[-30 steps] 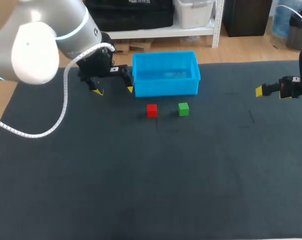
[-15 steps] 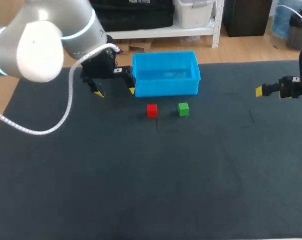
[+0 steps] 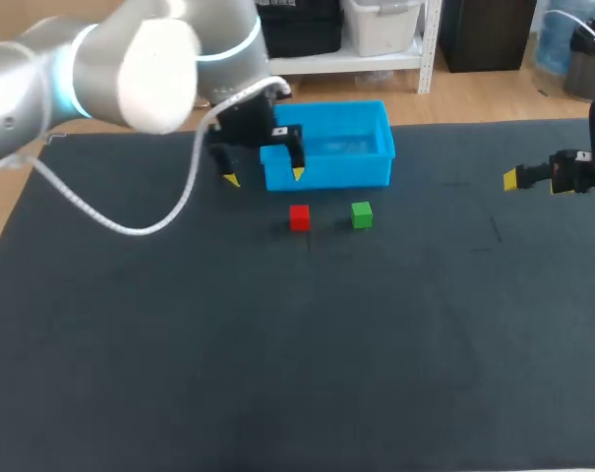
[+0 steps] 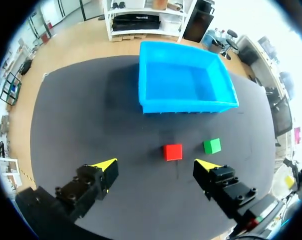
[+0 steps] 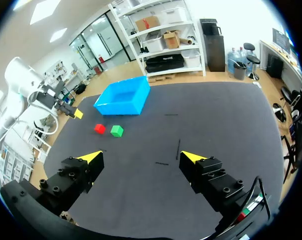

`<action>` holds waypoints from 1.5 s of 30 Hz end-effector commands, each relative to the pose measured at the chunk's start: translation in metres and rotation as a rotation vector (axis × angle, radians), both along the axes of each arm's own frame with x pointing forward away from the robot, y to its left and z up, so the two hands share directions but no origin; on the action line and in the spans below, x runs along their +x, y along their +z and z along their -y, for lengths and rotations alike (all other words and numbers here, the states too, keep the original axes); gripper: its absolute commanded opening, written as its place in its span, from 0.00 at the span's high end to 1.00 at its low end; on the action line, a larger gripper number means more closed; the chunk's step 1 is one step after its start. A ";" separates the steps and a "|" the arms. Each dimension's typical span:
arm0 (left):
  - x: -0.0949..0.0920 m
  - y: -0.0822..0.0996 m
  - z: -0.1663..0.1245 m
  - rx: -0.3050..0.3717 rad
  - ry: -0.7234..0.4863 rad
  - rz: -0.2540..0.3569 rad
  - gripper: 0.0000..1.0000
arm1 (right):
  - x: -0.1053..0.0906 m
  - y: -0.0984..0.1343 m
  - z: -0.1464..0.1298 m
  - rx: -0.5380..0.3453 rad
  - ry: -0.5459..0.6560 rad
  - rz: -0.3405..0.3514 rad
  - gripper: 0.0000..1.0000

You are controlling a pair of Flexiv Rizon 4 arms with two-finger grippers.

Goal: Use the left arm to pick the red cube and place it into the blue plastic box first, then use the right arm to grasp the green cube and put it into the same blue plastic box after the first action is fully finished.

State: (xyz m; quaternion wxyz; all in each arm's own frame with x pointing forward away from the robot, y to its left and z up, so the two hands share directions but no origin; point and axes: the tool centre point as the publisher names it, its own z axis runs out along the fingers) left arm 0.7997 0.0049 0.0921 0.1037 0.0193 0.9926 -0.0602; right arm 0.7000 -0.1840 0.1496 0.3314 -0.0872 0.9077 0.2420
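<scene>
The red cube (image 3: 299, 217) and the green cube (image 3: 362, 214) sit side by side on the dark mat, just in front of the blue plastic box (image 3: 327, 173). My left gripper (image 3: 265, 177) hangs open at the box's front left corner, above and behind the red cube, with nothing in it. In the left wrist view the red cube (image 4: 172, 152) lies just ahead of the open gripper (image 4: 156, 165), the green cube (image 4: 212, 146) beside it, and the box (image 4: 185, 106) beyond looks empty. My right gripper (image 3: 531, 180) stands open far to the right. It (image 5: 141, 157) sees the red cube (image 5: 99, 128), green cube (image 5: 117, 131) and box (image 5: 118, 109) well ahead.
The dark mat (image 3: 277, 354) covers the whole table, with wide bare stretches in front of the cubes and between them and my right gripper. A white cable (image 3: 130, 228) loops down from my left arm over the mat's left part.
My left arm has swung to the right, carrying its open gripper from left of the box to its front left corner, nearer the red cube. The right arm and both cubes have stayed put.
</scene>
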 end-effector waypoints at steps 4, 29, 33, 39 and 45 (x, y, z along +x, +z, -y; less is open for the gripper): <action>0.011 -0.009 0.018 0.081 0.004 -0.070 0.00 | 0.000 0.000 0.001 0.001 0.002 0.000 0.00; 0.007 -0.059 0.037 0.069 0.020 -0.045 0.00 | 0.000 0.000 0.001 0.001 0.002 0.000 0.00; 0.008 -0.067 0.040 0.061 0.024 -0.042 0.00 | 0.000 0.000 0.001 0.001 0.002 0.000 0.00; 0.013 -0.078 0.042 0.053 0.035 -0.038 0.00 | 0.000 0.000 0.001 0.001 0.002 0.000 0.00; 0.015 -0.087 0.043 0.054 0.042 -0.046 0.00 | 0.000 0.000 0.001 0.001 0.002 0.000 0.00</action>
